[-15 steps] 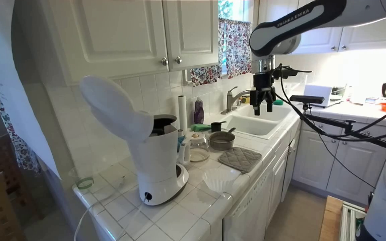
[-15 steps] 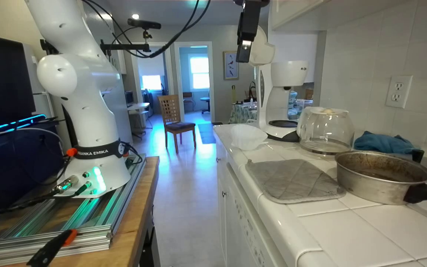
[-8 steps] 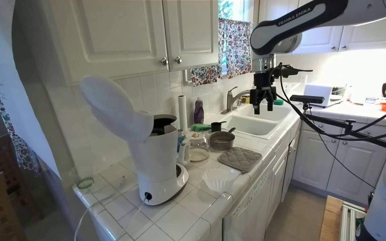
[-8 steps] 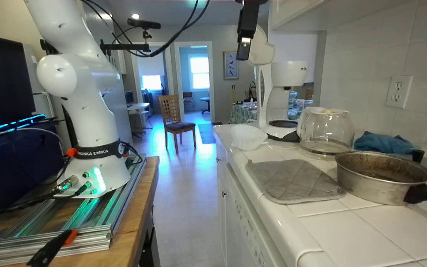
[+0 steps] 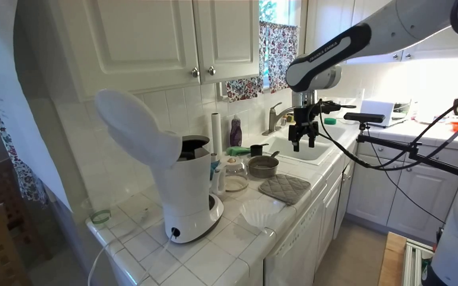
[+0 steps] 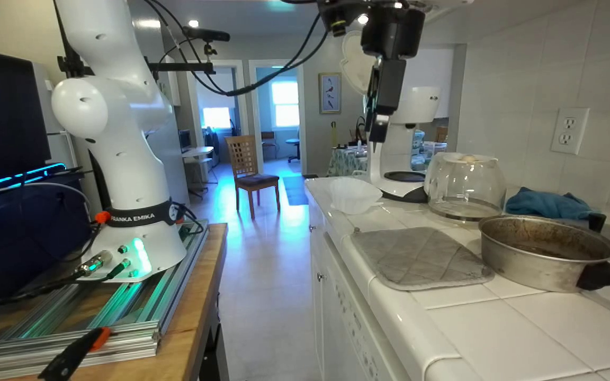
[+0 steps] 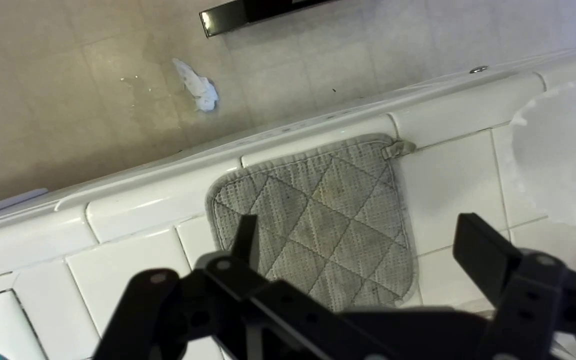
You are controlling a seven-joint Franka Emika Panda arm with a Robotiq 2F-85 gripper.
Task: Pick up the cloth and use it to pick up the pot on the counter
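Observation:
The cloth is a grey quilted square (image 5: pixel 284 188) lying flat on the white tiled counter (image 5: pixel 221 258), near its front edge, in both exterior views (image 6: pixel 421 258). The small dark metal pot (image 5: pixel 263 169) stands upright right beside it; its black handle (image 6: pixel 609 278) shows in an exterior view. My gripper (image 5: pixel 304 146) is open and empty, pointing down well above the counter. In the wrist view the gripper (image 7: pixel 360 221) has its jaws wide apart, with the cloth (image 7: pixel 323 215) below and between them. The cloth's lower edge is hidden by the gripper; the pot cannot be made out there.
A white coffee maker (image 5: pixel 187 198) with raised lid, a glass carafe (image 6: pixel 466 185) and a paper filter (image 7: pixel 563 155) stand beyond the cloth. A sink (image 5: pixel 300 153) with a faucet (image 5: pixel 272 121) lies on the pot's other side. Cables (image 5: pixel 356 159) hang from the arm.
My gripper has come down and moved left in an exterior view, closer to the cloth and pot, mostly in the last half second. It stays open. The cloth and pot have not moved.

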